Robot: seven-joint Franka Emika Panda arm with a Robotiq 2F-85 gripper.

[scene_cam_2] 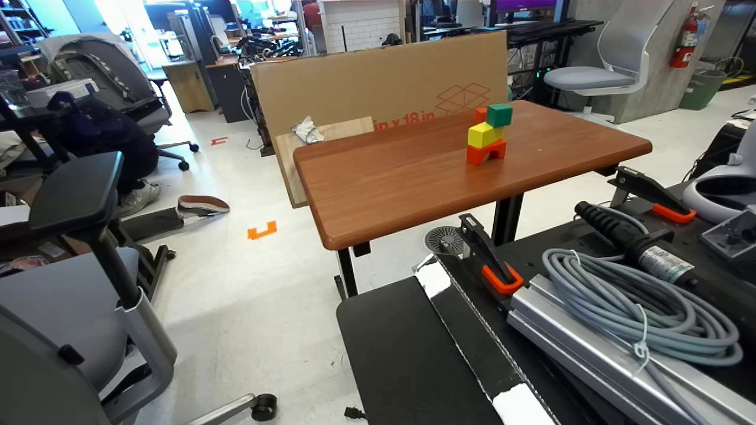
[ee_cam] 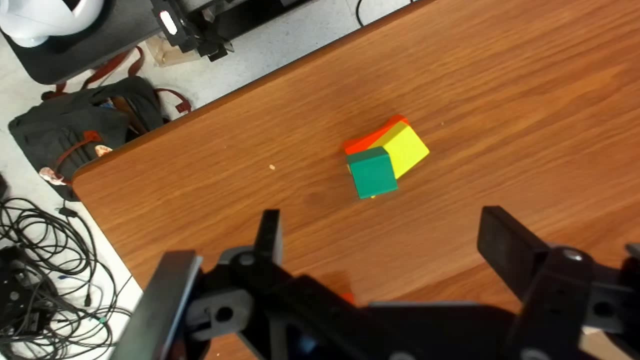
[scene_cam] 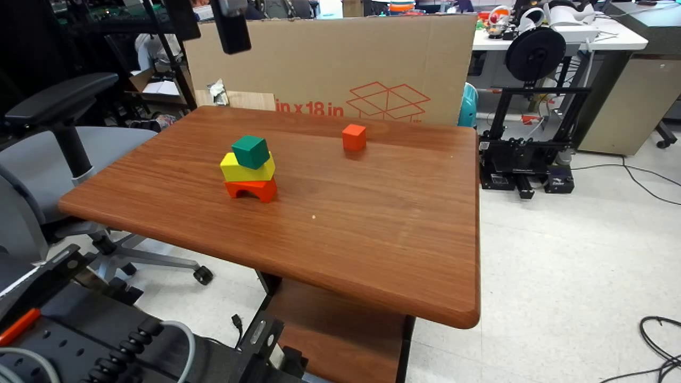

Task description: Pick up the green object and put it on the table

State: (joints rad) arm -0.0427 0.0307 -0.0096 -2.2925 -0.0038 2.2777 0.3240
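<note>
The green block (scene_cam: pixel 251 151) sits at an angle on top of a small stack on the brown wood table (scene_cam: pixel 372 229). Under it is a yellow block (scene_cam: pixel 242 169), and under that an orange-red arched block (scene_cam: pixel 260 189). The stack shows in both exterior views, with the green block (scene_cam_2: pixel 499 115) on top. In the wrist view the green block (ee_cam: pixel 373 176) lies ahead of my gripper (ee_cam: pixel 382 215). The gripper is open and empty, above the table and apart from the stack. Its black fingers (scene_cam: pixel 215 45) show at the top edge of an exterior view.
An orange cube (scene_cam: pixel 354 137) stands on the table away from the stack; the gripper mostly hides it in the wrist view (ee_cam: pixel 347 298). A cardboard sheet (scene_cam: pixel 330 64) stands along one table edge. A chair (scene_cam: pixel 80 154) and a black equipment desk (scene_cam_2: pixel 401 348) are beside the table.
</note>
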